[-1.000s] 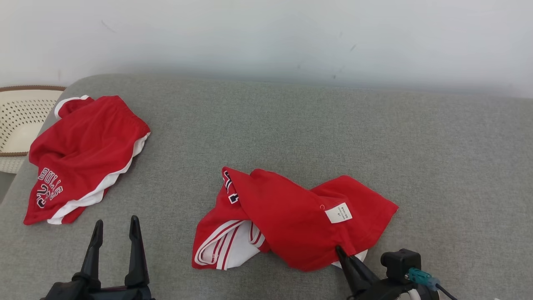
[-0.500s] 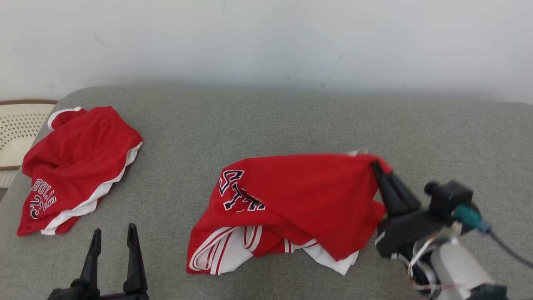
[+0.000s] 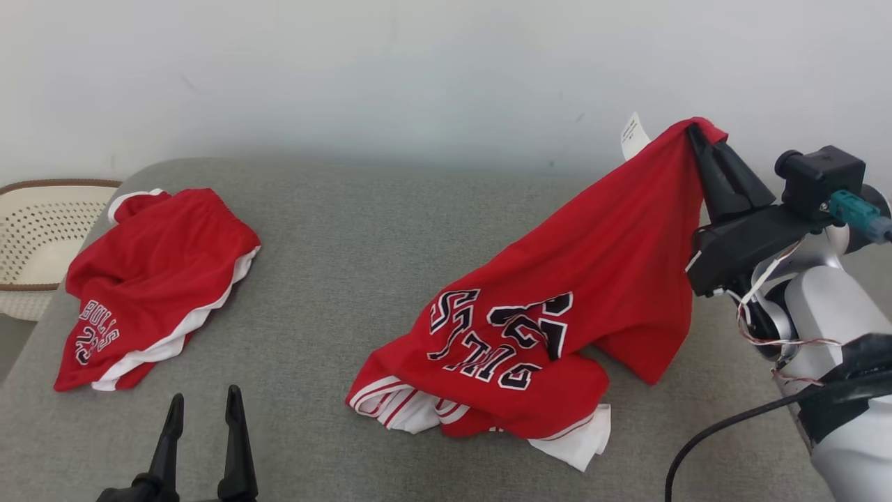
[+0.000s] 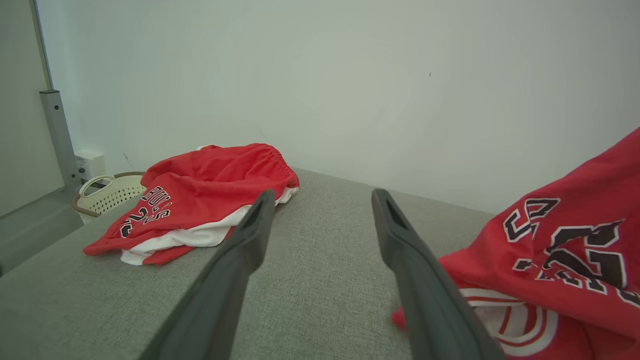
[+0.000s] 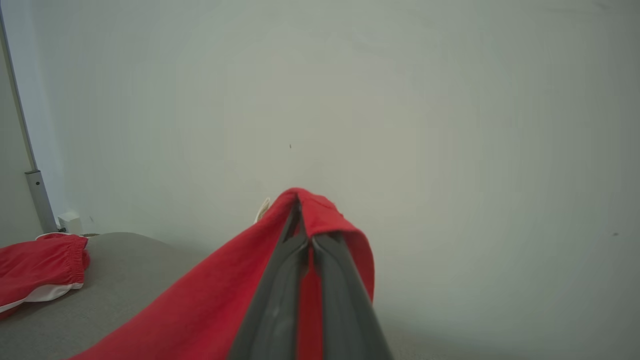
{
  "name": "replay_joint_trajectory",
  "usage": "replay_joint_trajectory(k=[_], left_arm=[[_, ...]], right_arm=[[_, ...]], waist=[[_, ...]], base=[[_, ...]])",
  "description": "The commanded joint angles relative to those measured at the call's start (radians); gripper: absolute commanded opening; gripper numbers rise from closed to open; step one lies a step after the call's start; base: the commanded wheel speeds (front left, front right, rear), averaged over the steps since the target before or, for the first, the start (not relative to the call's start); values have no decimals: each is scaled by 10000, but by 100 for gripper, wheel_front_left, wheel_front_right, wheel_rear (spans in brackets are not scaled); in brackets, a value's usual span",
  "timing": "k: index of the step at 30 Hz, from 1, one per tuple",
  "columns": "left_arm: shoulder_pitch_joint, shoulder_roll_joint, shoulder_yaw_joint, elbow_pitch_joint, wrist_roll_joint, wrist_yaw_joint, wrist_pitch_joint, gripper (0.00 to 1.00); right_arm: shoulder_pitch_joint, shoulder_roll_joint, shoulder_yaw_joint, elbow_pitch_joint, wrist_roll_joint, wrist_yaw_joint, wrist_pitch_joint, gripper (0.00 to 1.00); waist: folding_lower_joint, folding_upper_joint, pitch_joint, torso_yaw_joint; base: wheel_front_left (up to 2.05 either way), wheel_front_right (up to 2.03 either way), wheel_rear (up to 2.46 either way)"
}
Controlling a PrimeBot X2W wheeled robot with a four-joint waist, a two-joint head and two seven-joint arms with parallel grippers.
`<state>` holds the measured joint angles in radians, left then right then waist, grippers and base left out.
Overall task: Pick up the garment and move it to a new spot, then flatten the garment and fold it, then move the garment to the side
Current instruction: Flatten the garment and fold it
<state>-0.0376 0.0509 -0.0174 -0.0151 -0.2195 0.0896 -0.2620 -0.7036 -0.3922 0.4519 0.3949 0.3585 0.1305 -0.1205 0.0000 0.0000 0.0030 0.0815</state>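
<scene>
Right gripper (image 3: 694, 130) is clenching a corner of the red garment (image 3: 557, 307); cloth is hanging down-left from its fingers onto the grey couch (image 3: 348, 237). Left gripper (image 3: 204, 396), fingers spread empty, is hovering nearer the trailing end.

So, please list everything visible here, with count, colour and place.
lifted garment: one, red with black-and-white letters, corner raised at right, rest on the cushion
second garment: one, red and white, lying at the cushion's left
label: one, white, at the raised corner
basket: one, cream with brown rim, beyond the left edge
cushion: one, grey, under both garments
wall: one, white, behind
left pincer: one, dark, open, lower left
right pincer: one, dark, shut on lifted garment
</scene>
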Motion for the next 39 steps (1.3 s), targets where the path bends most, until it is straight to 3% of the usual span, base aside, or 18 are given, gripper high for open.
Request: replay_joint_trajectory(k=[1,11,22,23,24,25,32,39], left_arm=[[226,-4,-15,17,-108,15,-43,100],[118,-5,-21,38,-80,-22,-43,100],[-503,-3,-724,297,-264,-50,-44,100],[-546,-6,-794,311,-294,-51,-44,100],[-601,-3,-857,326,-321,-48,-44,100],[-661,-3,-924,335,-339,-32,-44,100],[-735,-4,-993,387,-402,97,-44,100],[-761,-4,-948,419,-394,100,-44,100]], right_arm=[[-146,-127,51,92,35,4,-52,0],[-1282,-110,650,1488,459,4,18,0],[-3452,-254,1617,4727,680,4,-227,0],[-3616,-213,1667,5111,677,4,-217,18],[-3743,-161,1707,5466,709,4,-129,48],[-3864,-86,1821,5803,627,4,-30,100],[-4517,284,2358,7113,429,4,-387,100],[-4368,552,2523,7083,1016,4,-1110,100]], waist=[[0,0,-63,116],[0,0,141,339],[0,0,885,1114],[0,0,955,1189],[0,0,1021,1266],[0,0,1066,1321],[0,0,1226,1233],[0,0,1085,777]], base=[[0,0,0],[0,0,0],[0,0,0],[0,0,0],[0,0,0],[0,0,0],[0,0,0],[0,0,0]])
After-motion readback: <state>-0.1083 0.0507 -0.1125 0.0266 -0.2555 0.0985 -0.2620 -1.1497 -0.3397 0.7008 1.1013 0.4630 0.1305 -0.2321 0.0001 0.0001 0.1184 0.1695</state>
